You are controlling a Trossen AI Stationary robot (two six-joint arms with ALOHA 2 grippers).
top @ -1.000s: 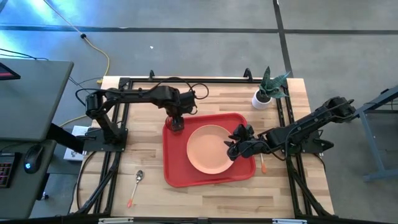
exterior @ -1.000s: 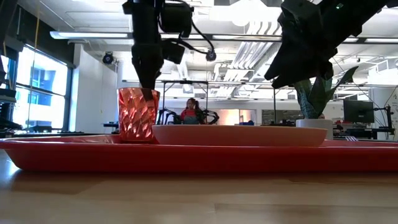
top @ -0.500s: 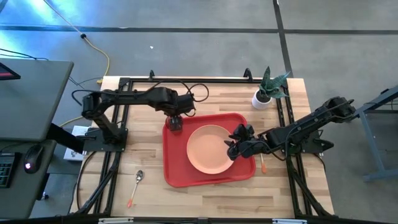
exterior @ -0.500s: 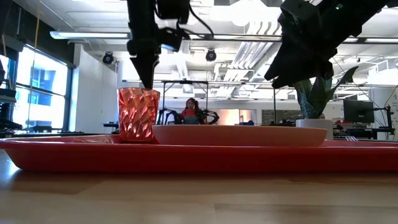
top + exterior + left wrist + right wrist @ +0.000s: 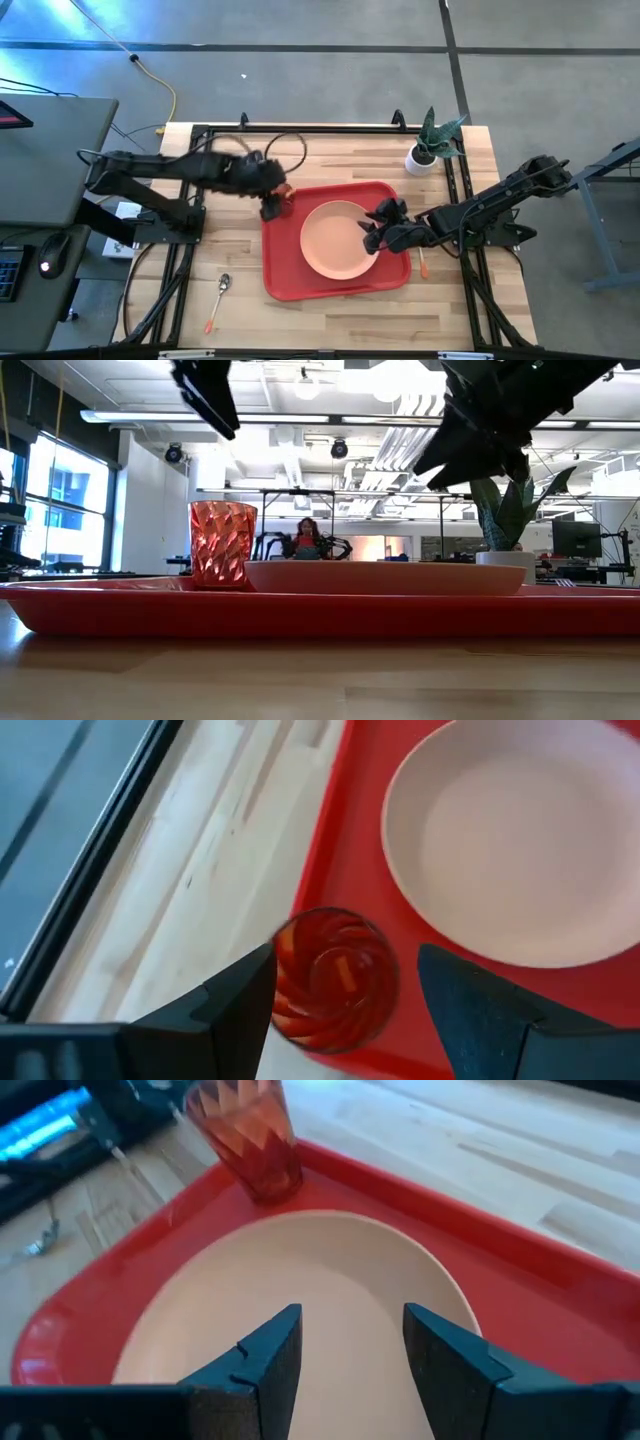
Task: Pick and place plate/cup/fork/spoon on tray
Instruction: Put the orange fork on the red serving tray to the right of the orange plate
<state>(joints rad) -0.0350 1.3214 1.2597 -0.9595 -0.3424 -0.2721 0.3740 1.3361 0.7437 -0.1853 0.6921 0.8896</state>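
Cup and plate sitting on the tray; cutlery not yet placed

The left gripper (image 5: 345, 995) is hovering with released jaws above the cup (image 5: 283, 193) in the tray's (image 5: 285, 280) far-left corner. The right gripper (image 5: 350, 1345), jaws spread, is hanging over the plate (image 5: 338, 239). A low sweep toward the spoon (image 5: 220, 293) could topple the cup.

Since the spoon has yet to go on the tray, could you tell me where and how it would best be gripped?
The spoon lies flat on the bare table, off the tray's near-left corner, bowl toward the tray and thin orange handle pointing away. I would come straight down from above and pinch across the handle near its middle: it is narrow, and nothing crowds it. The left gripper, open beside the cup, is probably the nearer one.
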